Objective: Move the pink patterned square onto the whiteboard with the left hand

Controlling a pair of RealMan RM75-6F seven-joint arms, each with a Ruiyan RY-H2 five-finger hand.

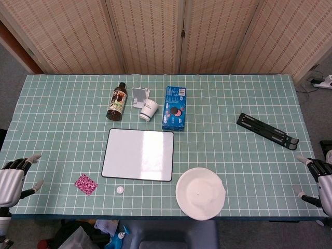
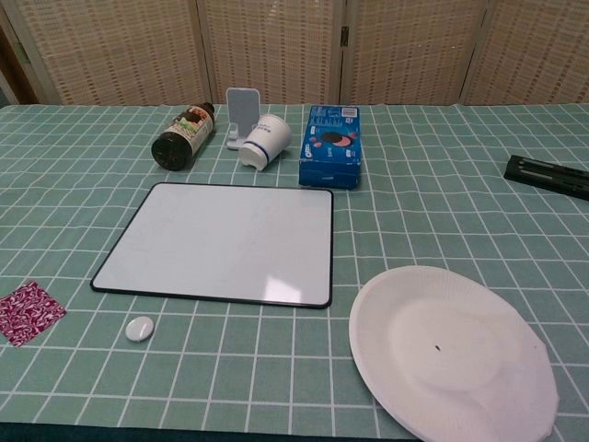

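**Reach not yet begun: pink square lies untouched by the near-left edge**

Head view: the left hand sits off the table's left edge, fingers apart and holding nothing. The right hand sits likewise off the right edge, fingers spread, empty. The pink patterned square lies flat on the green checked cloth near the front edge, left of and slightly below the whiteboard, apart from it. A small white disc rests between the square and the board's lower corner. By my judgement the task stands at its first step: the left hand must travel rightward over the cloth, come down on the thin square and pinch it up, which a flat piece makes awkward. Little room lies between the square and the table's front edge.

Chest view: neither hand shows. The square sits at the far left, partly cut by the frame. The whiteboard is bare, giving ample landing room; the paper plate lies well off to the right, out of the path.
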